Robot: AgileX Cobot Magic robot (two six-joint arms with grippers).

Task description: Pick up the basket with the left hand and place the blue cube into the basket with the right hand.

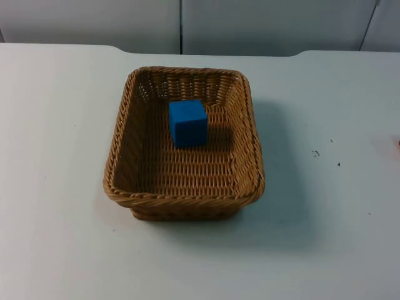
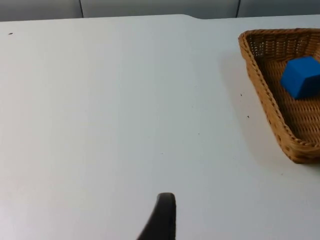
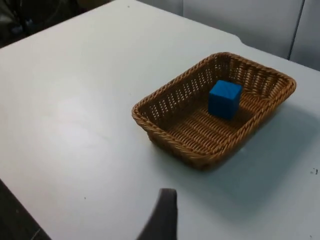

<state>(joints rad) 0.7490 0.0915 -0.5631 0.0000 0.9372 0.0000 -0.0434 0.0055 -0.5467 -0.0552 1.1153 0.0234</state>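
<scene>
My blue cube [image 1: 187, 122] sits inside the basket [image 1: 119, 169] at centre frame on the white surface [image 1: 56, 125], so it looks done, though whether my hands are open or closed I can't tell.

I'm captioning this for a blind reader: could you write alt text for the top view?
A blue cube sits inside a brown wicker basket standing on a white table, toward the basket's far end. A grey partition wall closes the table's far edge.
</scene>
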